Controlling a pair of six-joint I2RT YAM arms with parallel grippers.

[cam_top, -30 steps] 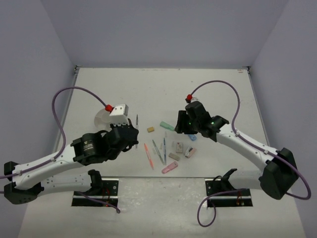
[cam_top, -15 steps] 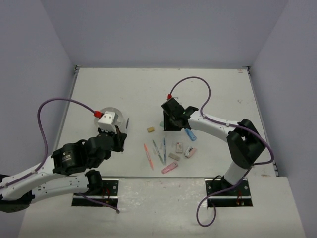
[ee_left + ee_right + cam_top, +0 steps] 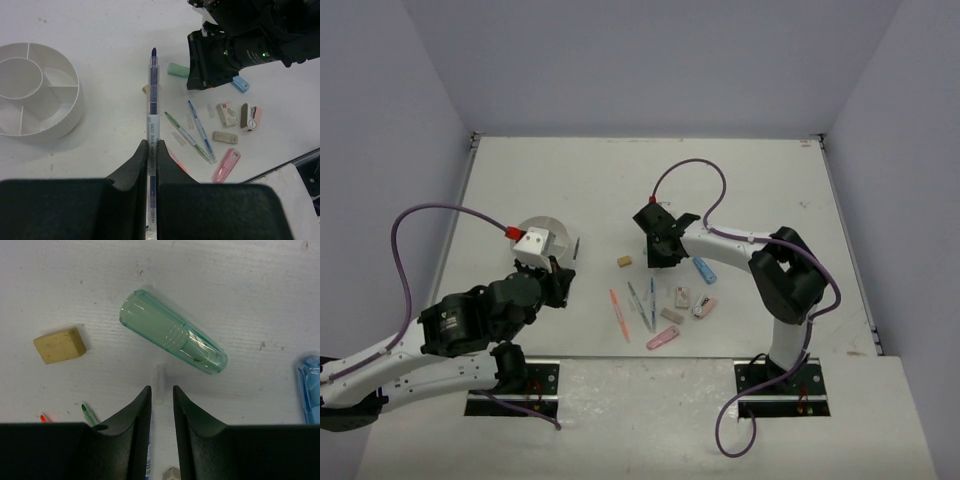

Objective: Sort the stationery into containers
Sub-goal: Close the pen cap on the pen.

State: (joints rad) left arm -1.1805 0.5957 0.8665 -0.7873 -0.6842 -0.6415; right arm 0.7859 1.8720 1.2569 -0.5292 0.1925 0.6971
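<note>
Left fingers [image 3: 127, 175] pinch a blue pen [image 3: 153, 95] just beside the cup [image 3: 52, 125], so next it likely needs swinging over a compartment; right fingers [image 3: 192, 425], narrowly spread, hover well apart from the cup.

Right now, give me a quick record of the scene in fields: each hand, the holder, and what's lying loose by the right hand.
Left hand: shut on a blue pen, near the holder
Right hand: slightly open, holding nothing, tips next to the green marker
Holder: round, white, the compartments in view look empty
Loose by right hand: tan eraser, blue marker
</note>
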